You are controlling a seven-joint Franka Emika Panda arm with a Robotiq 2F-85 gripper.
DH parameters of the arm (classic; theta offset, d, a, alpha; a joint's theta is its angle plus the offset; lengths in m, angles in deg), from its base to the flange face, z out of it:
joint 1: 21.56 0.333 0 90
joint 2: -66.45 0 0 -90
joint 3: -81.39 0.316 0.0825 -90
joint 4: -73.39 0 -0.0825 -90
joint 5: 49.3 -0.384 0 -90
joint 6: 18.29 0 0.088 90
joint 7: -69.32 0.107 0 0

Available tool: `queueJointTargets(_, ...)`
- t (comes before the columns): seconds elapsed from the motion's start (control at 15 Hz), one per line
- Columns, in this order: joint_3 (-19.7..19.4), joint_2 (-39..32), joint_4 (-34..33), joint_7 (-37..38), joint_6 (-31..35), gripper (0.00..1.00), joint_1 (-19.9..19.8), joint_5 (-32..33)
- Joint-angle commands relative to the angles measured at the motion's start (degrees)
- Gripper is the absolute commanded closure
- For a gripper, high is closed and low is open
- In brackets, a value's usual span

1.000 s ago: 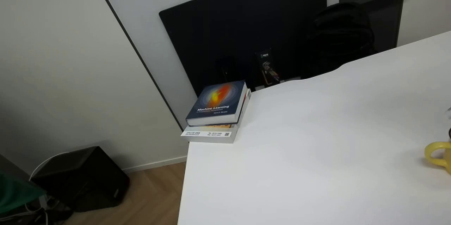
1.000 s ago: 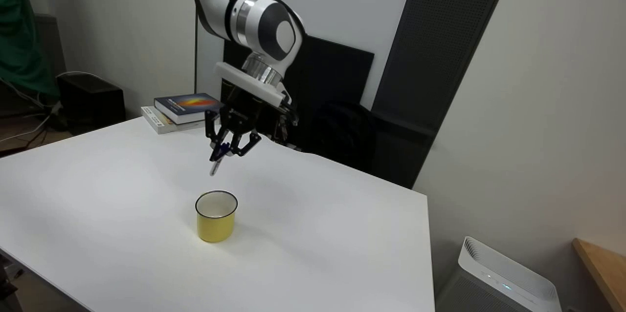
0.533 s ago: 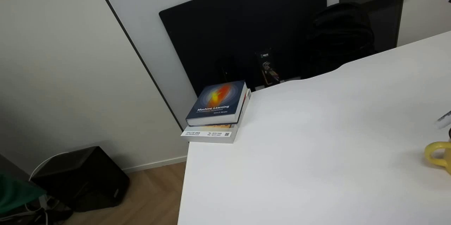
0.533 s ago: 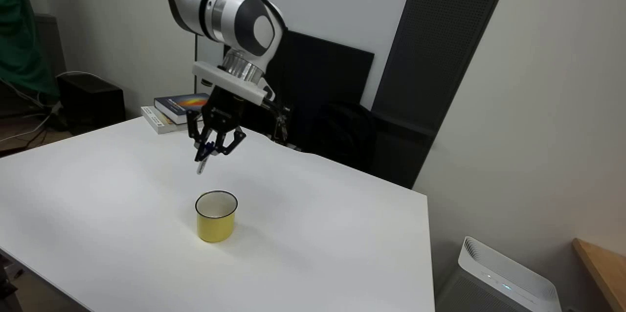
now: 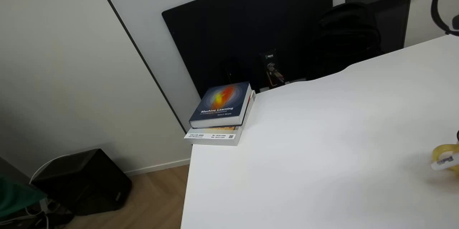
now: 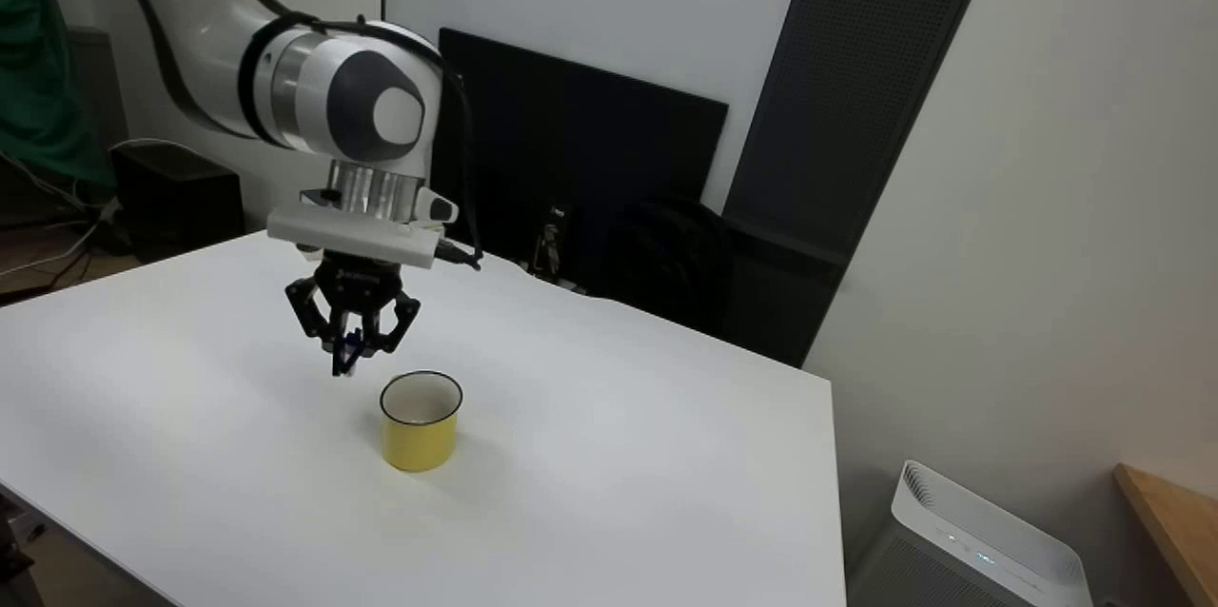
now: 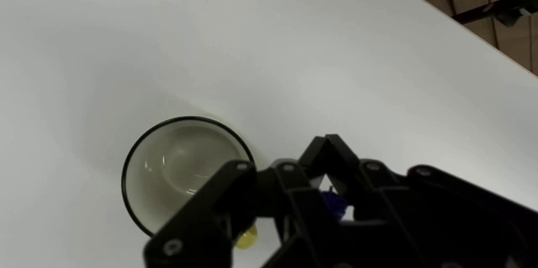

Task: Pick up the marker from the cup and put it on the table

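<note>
My gripper (image 6: 348,352) is shut on the marker, beside the yellow cup (image 6: 420,440) on its handle side. The marker (image 5: 444,162) has a white barrel, and its end overlaps the cup's handle (image 5: 437,150) in an exterior view. In the wrist view the fingertips (image 7: 327,138) meet, and a dark blue part of the marker (image 7: 335,204) shows between the fingers; the rest is hidden. The cup (image 7: 180,167) stands upright, black-rimmed, and no marker shows inside it. The white table (image 6: 618,474) lies below; the marker's height above it is hard to tell.
Two stacked books (image 5: 220,107) lie at a table corner; the arm hides them in an exterior view. A black panel (image 6: 590,131) and a dark backpack (image 5: 348,35) stand behind the table. A white appliance (image 6: 980,540) stands off the table's side.
The arm has moved left and lower in an exterior view, carrying the marker from behind the cup to its handle side. The gripper has turned more upright. The cup has not moved.
</note>
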Motion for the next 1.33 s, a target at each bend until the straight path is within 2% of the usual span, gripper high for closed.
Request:
queueJointTargets(0.0,-0.2,3.8,11.2,4.6,16.2,0.98,1.5,4.8)
queueJointTargets(0.13,-0.9,3.4,15.4,6.7,24.5,0.98,2.1,6.7)
queueJointTargets(0.4,-2.5,2.1,20.2,10.0,34.0,0.98,2.8,8.0)
queueJointTargets(0.53,-5.5,1.5,21.9,12.3,39.0,0.98,4.9,9.5)
queueJointTargets(0.73,-14.4,0.1,24.1,13.7,45.3,0.98,12.7,10.8)
queueJointTargets(0.93,-20.3,-5.2,23.1,13.1,50.3,0.98,19.5,8.7)
queueJointTargets(1.27,-18.6,-11.4,23.0,11.6,52.8,0.98,21.6,1.7)
